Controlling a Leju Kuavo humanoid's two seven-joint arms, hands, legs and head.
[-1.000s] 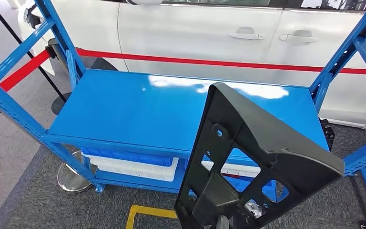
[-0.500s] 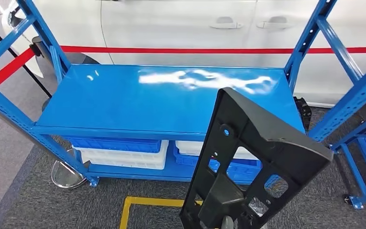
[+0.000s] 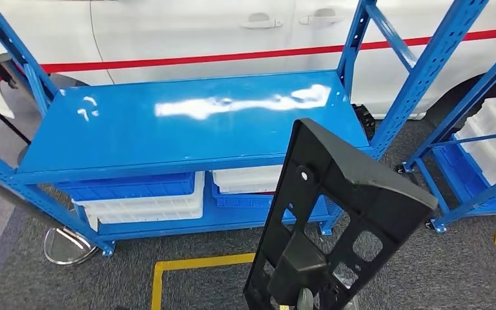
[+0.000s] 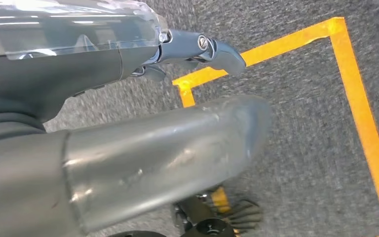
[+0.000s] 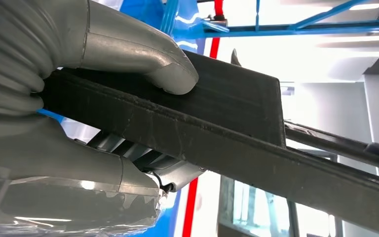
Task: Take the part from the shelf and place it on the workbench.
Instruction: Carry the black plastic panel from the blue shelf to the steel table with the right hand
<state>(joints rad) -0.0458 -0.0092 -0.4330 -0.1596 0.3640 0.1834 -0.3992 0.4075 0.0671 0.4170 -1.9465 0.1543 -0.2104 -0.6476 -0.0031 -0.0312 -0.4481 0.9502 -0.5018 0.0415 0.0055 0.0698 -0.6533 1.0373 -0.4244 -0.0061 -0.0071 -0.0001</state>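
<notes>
In the right wrist view, the thick grey thumb (image 5: 172, 74) is pressed onto one face of the black part (image 5: 217, 123), while the darker fingers (image 5: 143, 160) are wrapped against the opposite face, so the right hand (image 5: 69, 113) is closed firmly on the part's edge. In the head view the part (image 3: 336, 213) is seen lifted in the lower centre-right of the frame, standing roughly upright and tilted, its broad flat face slanting toward the right and its ribbed, cut-out side turned toward the camera; its lower end runs off the bottom edge of the frame, where the gripping hand's grey thumb tip shows in front of it. In the left wrist view, the left hand (image 4: 128, 98) is seen with its thick thumb extended and its dark fingers (image 4: 212, 47) stretched out straight above it, apart from the thumb, with nothing between them; grey carpet (image 4: 301, 123) and an orange tape line (image 4: 355, 94) lie beyond. Behind the part in the head view, the blue shelf (image 3: 187, 129) occupies the middle and left of the frame, its top surface bare and glossy. Blue and white bins (image 3: 142, 197) are stored on the lower level. A white car (image 3: 187, 29) behind a red barrier belt is seen across the top, and a second blue rack (image 3: 471, 161) with white bins stands at the right edge. Yellow tape (image 3: 194, 265) is marked on the carpet at the bottom.
</notes>
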